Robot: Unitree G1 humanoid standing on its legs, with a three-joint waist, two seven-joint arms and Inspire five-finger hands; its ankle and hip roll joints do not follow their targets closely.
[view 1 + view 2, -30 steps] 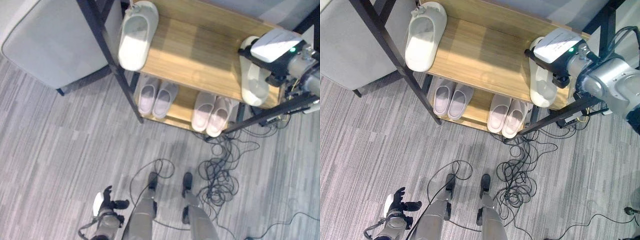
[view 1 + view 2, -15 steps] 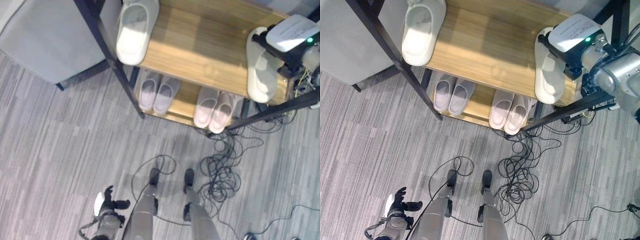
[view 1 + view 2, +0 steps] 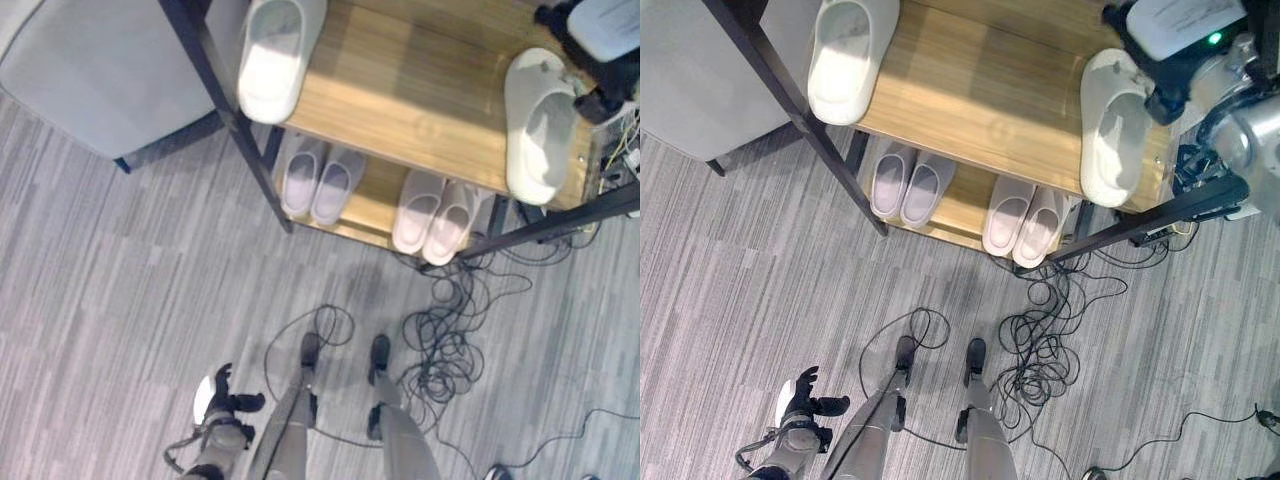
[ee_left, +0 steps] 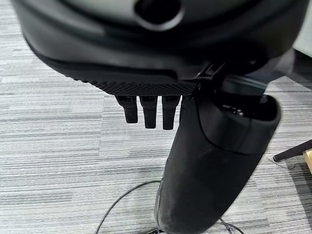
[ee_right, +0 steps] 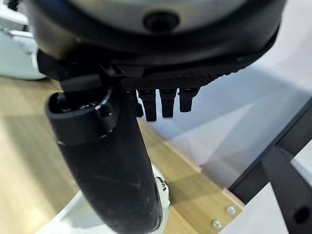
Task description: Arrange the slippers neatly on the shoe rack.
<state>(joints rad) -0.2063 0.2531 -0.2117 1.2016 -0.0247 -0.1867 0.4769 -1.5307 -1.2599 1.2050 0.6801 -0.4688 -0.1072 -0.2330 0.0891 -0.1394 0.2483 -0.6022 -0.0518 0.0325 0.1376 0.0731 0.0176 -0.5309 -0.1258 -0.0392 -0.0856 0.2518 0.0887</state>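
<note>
Down by the grey carpet [image 3: 120,300], well in front of the shoe rack [image 3: 420,110], the left hand [image 3: 222,395] hangs with its fingers [image 4: 148,111] loose and holding nothing. On the rack's lower shelf sit two pale pairs of slippers [image 3: 320,183] side by side. On its top shelf one white slipper [image 3: 272,58] lies at the left end, another slipper [image 3: 540,125] at the right end. The right hand [image 3: 1170,85] is at that slipper's far end, its fingers [image 5: 161,102] straight and gripping nothing.

wide bare wood on the top shelf [image 3: 980,90] between two slippers, dark frame post [image 3: 790,105] at left
</note>
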